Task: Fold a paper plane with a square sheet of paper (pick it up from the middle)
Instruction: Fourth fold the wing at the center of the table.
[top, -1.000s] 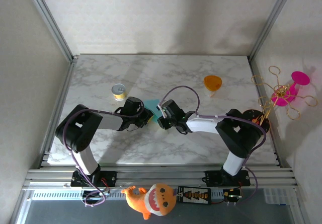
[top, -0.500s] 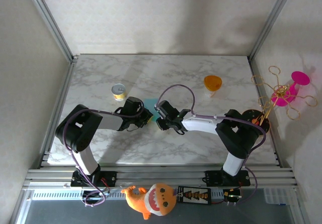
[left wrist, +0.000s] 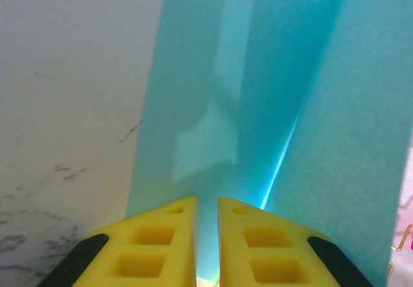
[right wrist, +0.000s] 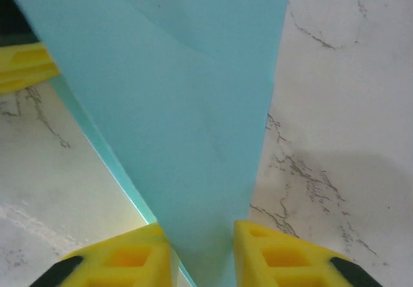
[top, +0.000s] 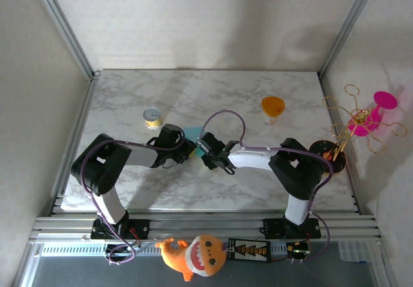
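Mid-table, slightly left of centre: the teal paper [top: 191, 133] was held up off the marble table [top: 258, 190] between the two hands, which met tip to tip. The left hand [top: 188, 149] came in from the left and the right hand [top: 205, 150] from the right. In the left wrist view, the left hand [left wrist: 206, 204] was nearly closed, its yellow fingers [left wrist: 161, 235] leaving only a thin slit that pinched the paper [left wrist: 258, 74], which rose in creased panels. In the right wrist view, the right hand [right wrist: 200, 229] was partly open and the paper [right wrist: 181, 93] narrowed down into the gap between its fingers [right wrist: 129, 255]. I could not tell if the pads pressed it. The paper's left edge was lifted, with light showing under it. Bare marble lay on all sides of the hands. A yellow can [top: 152, 117] sat near, behind the left hand. An orange cup [top: 273, 106] stood well apart at the far right. A pink-and-gold ornament [top: 364, 119] hung past the table's right edge, and an orange plush toy [top: 193, 255] lay on the near rail.
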Motion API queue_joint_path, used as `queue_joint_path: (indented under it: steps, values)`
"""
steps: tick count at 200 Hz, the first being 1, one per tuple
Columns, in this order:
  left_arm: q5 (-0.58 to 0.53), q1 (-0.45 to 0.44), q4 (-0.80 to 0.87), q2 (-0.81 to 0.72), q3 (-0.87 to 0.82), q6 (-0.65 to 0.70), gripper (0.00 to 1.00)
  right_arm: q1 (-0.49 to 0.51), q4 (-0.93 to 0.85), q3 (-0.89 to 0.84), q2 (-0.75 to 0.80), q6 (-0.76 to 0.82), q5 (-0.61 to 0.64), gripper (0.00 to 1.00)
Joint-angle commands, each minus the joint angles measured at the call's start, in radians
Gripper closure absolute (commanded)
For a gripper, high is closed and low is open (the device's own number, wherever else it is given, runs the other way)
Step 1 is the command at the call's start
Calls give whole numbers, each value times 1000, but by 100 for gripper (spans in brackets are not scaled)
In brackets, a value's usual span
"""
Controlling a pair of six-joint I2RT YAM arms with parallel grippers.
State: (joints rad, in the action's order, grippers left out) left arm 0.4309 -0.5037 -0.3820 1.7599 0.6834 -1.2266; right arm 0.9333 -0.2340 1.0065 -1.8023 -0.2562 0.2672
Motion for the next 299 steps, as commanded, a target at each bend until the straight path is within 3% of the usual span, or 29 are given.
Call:
queue_joint_path:
  steps: [1, 102, 246, 299]
  values:
    - [5, -15, 51, 12, -5, 18, 85, 12, -17, 25, -9, -14, 17, 76]
    - [3, -15, 51, 12, -3, 19, 84, 12, -54, 42, 31, -20, 37, 70]
    - [5, -15, 51, 12, -7, 19, 84, 18, -71, 67, 18, -24, 51, 72]
    - [6, -15, 51, 13, -7, 19, 84, 22, -58, 61, 9, -17, 24, 79]
